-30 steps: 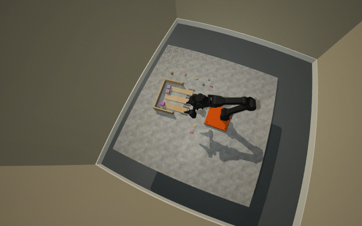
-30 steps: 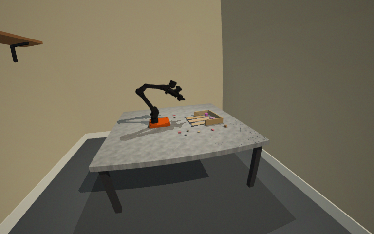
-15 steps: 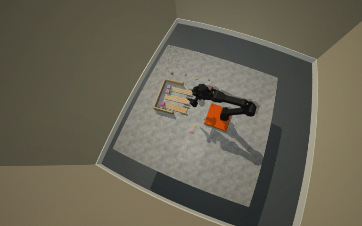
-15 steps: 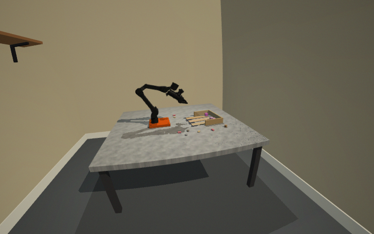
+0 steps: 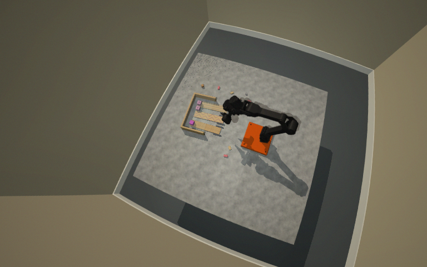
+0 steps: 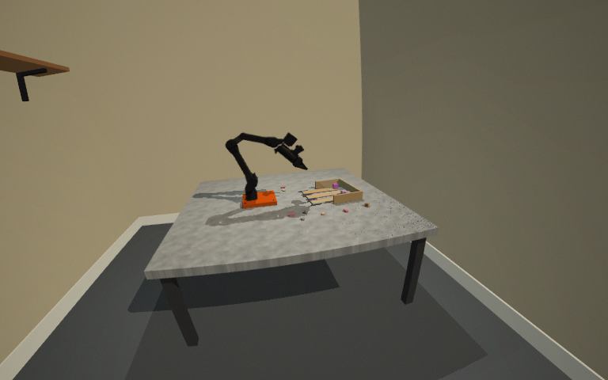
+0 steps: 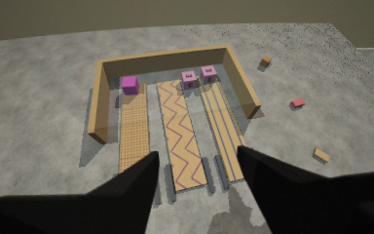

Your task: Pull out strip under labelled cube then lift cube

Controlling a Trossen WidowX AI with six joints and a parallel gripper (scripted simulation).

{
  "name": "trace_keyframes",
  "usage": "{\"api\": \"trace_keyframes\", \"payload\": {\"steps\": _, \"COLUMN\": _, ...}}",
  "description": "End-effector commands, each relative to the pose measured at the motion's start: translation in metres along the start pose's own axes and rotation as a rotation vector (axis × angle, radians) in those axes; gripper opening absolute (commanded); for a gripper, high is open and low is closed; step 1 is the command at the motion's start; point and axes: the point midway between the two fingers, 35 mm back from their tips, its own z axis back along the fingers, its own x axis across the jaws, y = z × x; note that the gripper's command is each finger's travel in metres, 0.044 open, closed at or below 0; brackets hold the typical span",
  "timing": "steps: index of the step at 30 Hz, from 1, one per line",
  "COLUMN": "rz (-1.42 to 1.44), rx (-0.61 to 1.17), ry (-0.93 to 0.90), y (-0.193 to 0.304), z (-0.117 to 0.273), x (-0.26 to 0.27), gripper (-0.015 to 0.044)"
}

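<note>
Arm point(image 5: 266, 113) point(image 6: 257, 137) bent, claw point(image 6: 306, 169) point(image 7: 198, 154) angled down, parted

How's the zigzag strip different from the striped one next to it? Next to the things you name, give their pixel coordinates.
The zigzag strip point(image 5: 208, 117) point(image 7: 181, 134) carries pink-purple zigzags; the striped strip point(image 5: 214, 107) point(image 7: 223, 129) has straight lengthwise lines. The zigzag strip looks wider, the striped strip narrower. The zigzag strip is the middle one; the striped strip sits at one side. Both are flat, pale wood-coloured, and reach out of the frame's open side.

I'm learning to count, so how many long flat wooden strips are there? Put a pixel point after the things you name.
3. The tan grid-patterned wooden strip point(image 5: 205, 127) point(image 7: 133, 127) is by the magenta cube point(image 5: 191, 122) point(image 7: 130, 85), the zigzag one point(image 5: 209, 117) point(image 7: 180, 127) in the middle, the lengthwise-striped one point(image 7: 221, 124) beyond.
</note>
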Motion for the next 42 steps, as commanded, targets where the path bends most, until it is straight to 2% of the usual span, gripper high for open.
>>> {"api": "trace_keyframes", "payload": {"steps": 1, "rz": 0.038, "rx": 0.14, "ry": 0.021, "y": -0.003, "z": -0.02, "x": -0.017, "gripper": 0.019}}
{"api": "trace_keyframes", "payload": {"steps": 8, "rz": 0.097, "rx": 0.445, "ry": 0.009, "y": 0.004, "z": -0.062, "x": -0.053, "gripper": 0.0006}}
{"api": "trace_keyframes", "payload": {"steps": 9, "rz": 0.103, "rx": 0.488, "ry": 0.002, "y": 0.007, "z": -0.068, "x": -0.058, "gripper": 0.0}}
{"api": "trace_keyframes", "payload": {"steps": 17, "rz": 0.131, "rx": 0.793, "ry": -0.092, "y": 0.037, "z": -0.108, "x": -0.091, "gripper": 0.0}}
{"api": "trace_keyframes", "payload": {"steps": 42, "rz": 0.132, "rx": 0.8, "ry": -0.095, "y": 0.06, "z": -0.134, "x": -0.091, "gripper": 0.0}}
